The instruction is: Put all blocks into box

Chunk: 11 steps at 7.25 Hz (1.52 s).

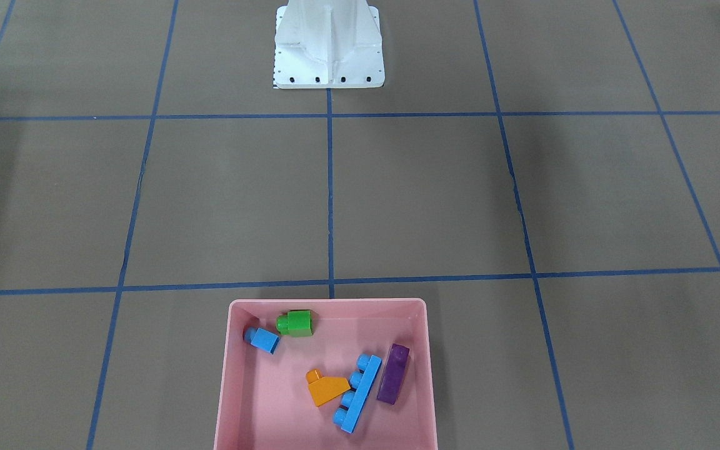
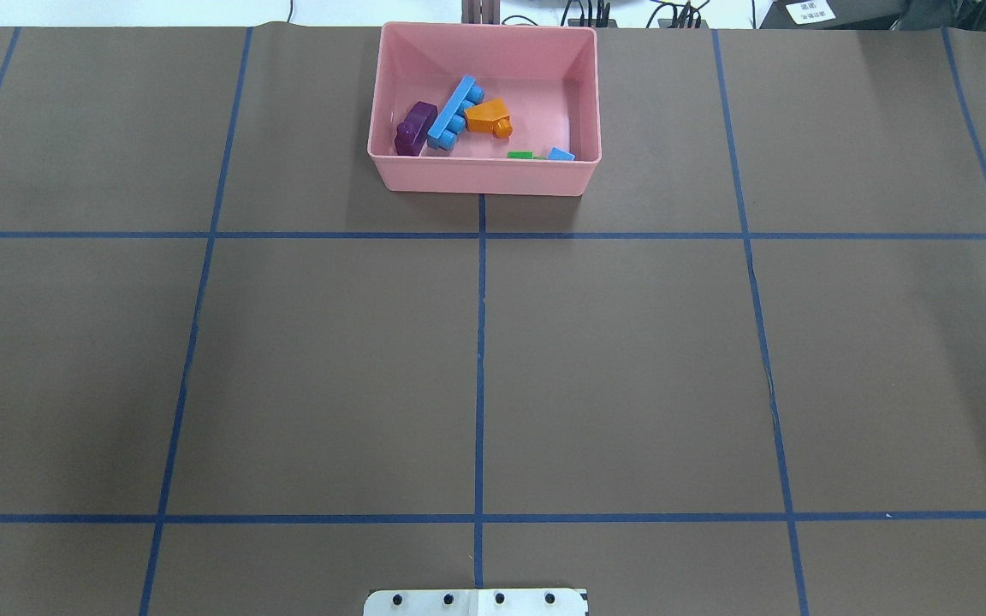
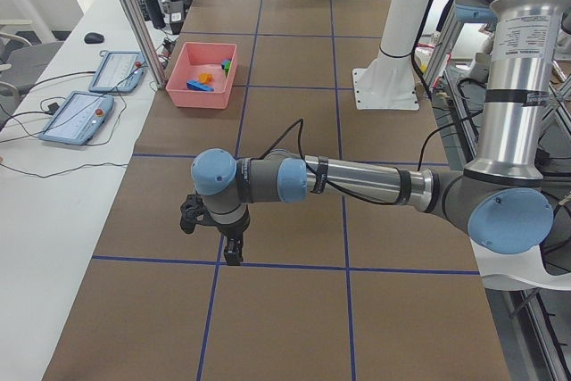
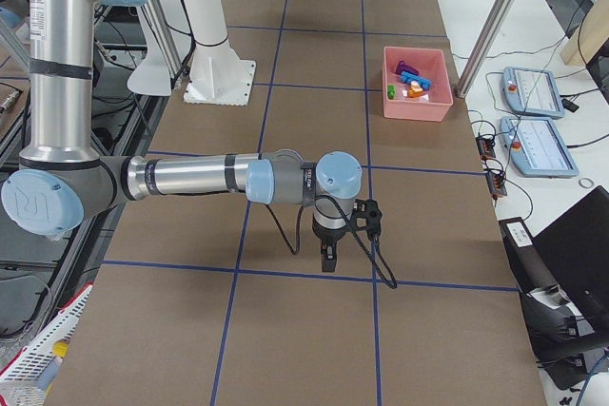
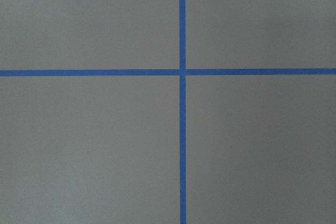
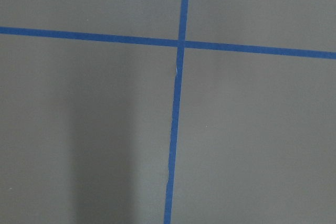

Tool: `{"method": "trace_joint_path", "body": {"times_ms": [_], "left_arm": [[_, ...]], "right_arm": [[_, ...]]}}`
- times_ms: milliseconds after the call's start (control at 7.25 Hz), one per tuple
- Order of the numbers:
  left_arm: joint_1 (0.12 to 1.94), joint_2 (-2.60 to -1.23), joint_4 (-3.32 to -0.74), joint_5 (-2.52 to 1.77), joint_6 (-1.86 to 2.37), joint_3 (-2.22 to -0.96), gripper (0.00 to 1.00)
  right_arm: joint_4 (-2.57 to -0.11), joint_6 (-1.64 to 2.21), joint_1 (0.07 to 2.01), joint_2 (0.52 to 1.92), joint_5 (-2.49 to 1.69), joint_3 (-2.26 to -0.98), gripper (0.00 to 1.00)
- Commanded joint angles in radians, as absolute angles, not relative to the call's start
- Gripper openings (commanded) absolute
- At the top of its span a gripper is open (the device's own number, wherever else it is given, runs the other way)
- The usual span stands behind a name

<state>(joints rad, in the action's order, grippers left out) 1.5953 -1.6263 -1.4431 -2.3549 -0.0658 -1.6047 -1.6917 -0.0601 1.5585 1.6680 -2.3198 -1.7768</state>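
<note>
Front-facing and overhead cameras look steeply down from opposite sides of the pink box [image 1: 329, 302]; both end cameras share it, distant.

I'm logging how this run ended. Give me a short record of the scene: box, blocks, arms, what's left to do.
box: pink box, on the table at the side far from the robot
blocks inside: five
by the robot-side wall: green cube, small blue cube
grouped together: orange sloped block, long blue block, purple block
left gripper: above bare table, far from the box; fingers' state unclear
right gripper: likewise
left to do: nothing, judging by these views
</note>
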Motion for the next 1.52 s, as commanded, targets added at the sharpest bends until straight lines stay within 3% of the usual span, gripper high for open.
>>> {"method": "trace_joint_path", "body": {"times_ms": [0,1379], "left_arm": [[1.595,-1.628,-1.479,-2.361,-0.063,-1.586,1.0],[1.601,-1.588,-1.497,-2.362,-0.063,-1.667,1.0]], "right_arm": [[-1.692,-0.063,1.557,1.669,-2.318,-1.781,1.0],[-1.692,-0.051,1.56,1.678,-2.316,-1.79,1.0]]}}
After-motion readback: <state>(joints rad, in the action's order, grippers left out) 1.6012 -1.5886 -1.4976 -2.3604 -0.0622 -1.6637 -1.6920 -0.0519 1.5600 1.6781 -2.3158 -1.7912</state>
